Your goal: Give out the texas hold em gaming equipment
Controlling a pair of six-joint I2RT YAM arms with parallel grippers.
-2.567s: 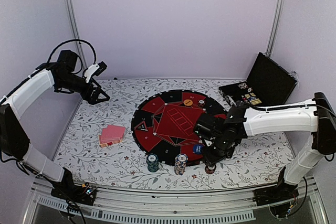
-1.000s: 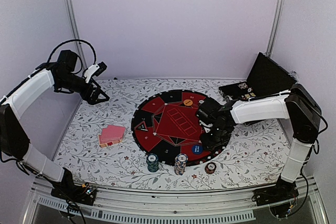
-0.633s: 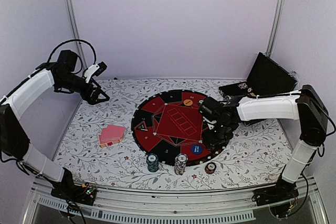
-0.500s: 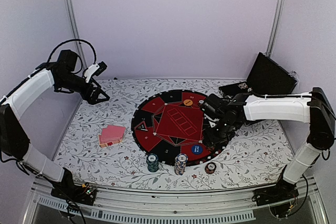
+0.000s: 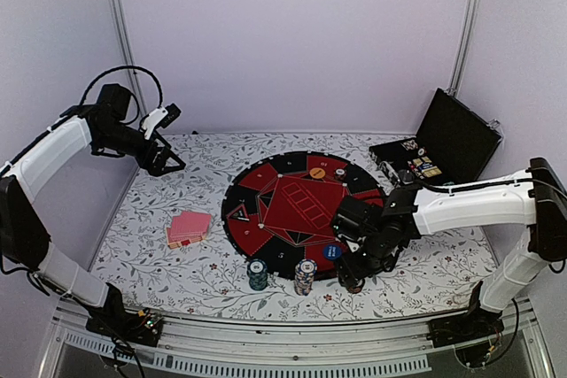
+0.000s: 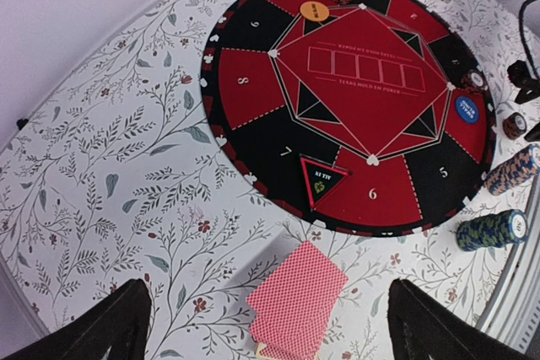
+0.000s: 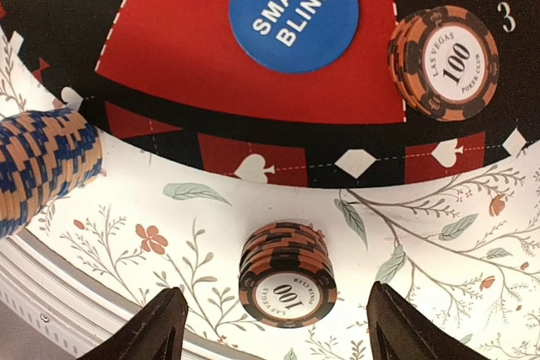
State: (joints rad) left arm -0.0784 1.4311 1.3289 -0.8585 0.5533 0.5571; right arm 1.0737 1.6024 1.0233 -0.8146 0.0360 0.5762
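Nearest the front edge of the worktop (image 5: 177, 281), three piles of chips stand in a row, just off the big round mat (image 5: 292, 201). The dark green pile (image 5: 258, 273) is on the left. The blue and white pile (image 5: 305, 277) is in the middle. The short dark red pile (image 7: 287, 274) is on the right.

The right tool (image 7: 283, 326) hangs low over the dark red pile. Its two fingers (image 7: 164, 326) stand wide apart, one on each side of the pile, and do not touch it. It grips nothing.

A bit farther back, on the left, the pink-backed cards (image 5: 188, 228) lie in a loose heap on the worktop, near the mat's left edge.

On the mat, the blue disc (image 7: 294, 10) that says SMALL BLIND lies close to the near rim. Just beside it sits a second red pile (image 7: 443, 61). Farther back on the mat lies the orange disc (image 5: 316, 173).

At the far left, the left tool (image 5: 168, 164) is up in the air above the worktop, well apart from the chips and cards. Its fingers are spread wide with nothing between them.

At the far right, the black case (image 5: 456, 135) stands open.
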